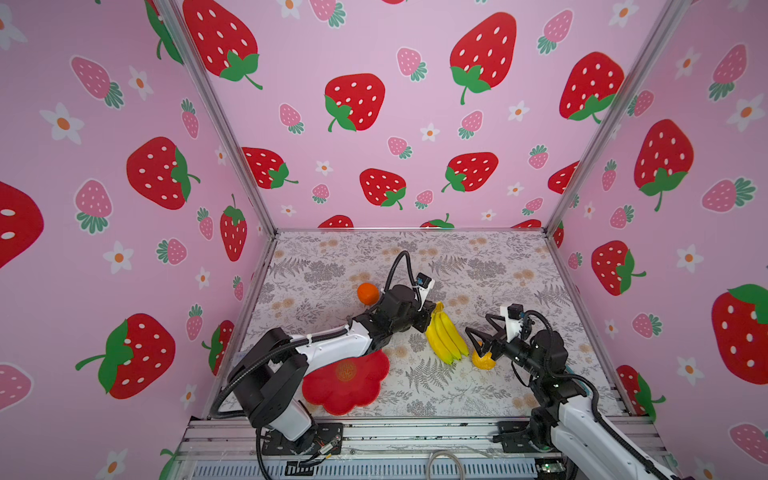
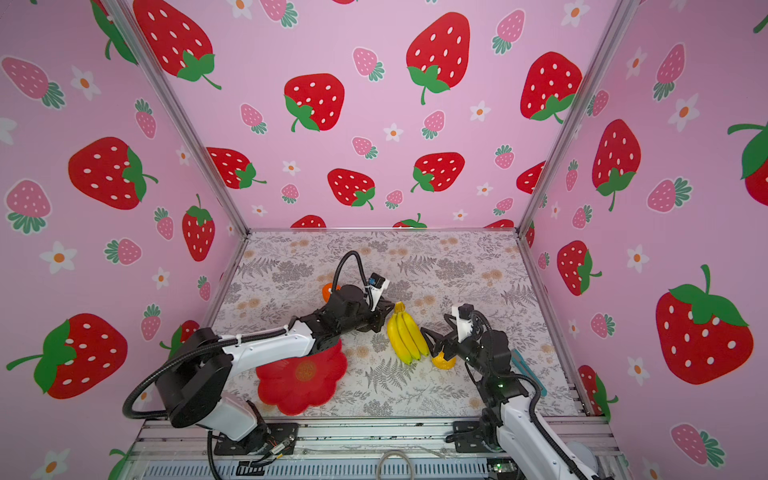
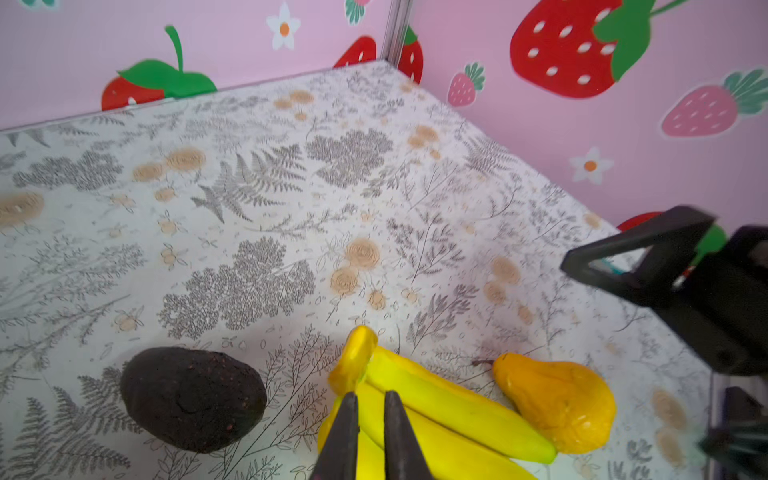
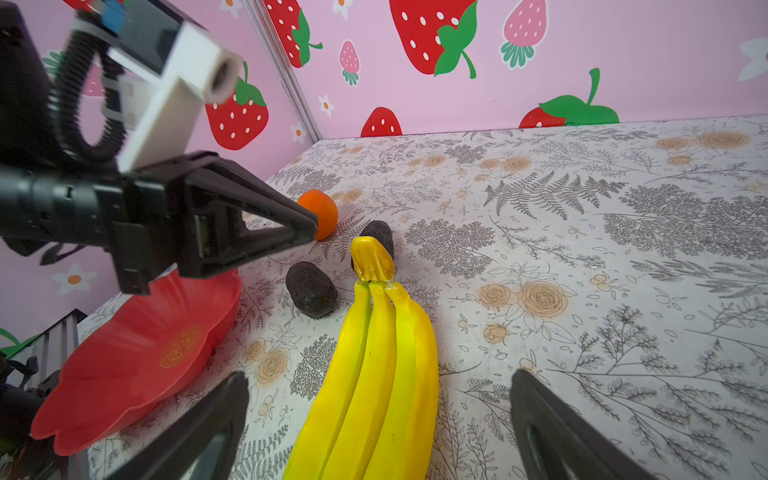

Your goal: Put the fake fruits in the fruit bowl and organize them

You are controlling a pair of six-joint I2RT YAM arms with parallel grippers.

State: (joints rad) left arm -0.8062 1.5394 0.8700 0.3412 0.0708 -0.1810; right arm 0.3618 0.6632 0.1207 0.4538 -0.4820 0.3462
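Yellow banana bunch (image 1: pixel 445 336) lies in the middle of the worktop (image 1: pixel 519 270), long axis running near edge to far edge, stem toward the far edge. Left fingers (image 3: pixel 347 432) are pressed almost together in the air near that stem, holding nothing. Right fingers (image 1: pixel 471 334) gape wide over the half-covered pear (image 1: pixel 484 361). In both top views the left arm (image 1: pixel 332 345) hides two avocados (image 4: pixel 311 294) and overlaps the red fruit bowl (image 1: pixel 365 399) by the near-left corner.

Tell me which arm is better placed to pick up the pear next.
Right, probably: the right fingers, open, hover by the pear, while the left fingers, shut, sit beyond the banana bunch.
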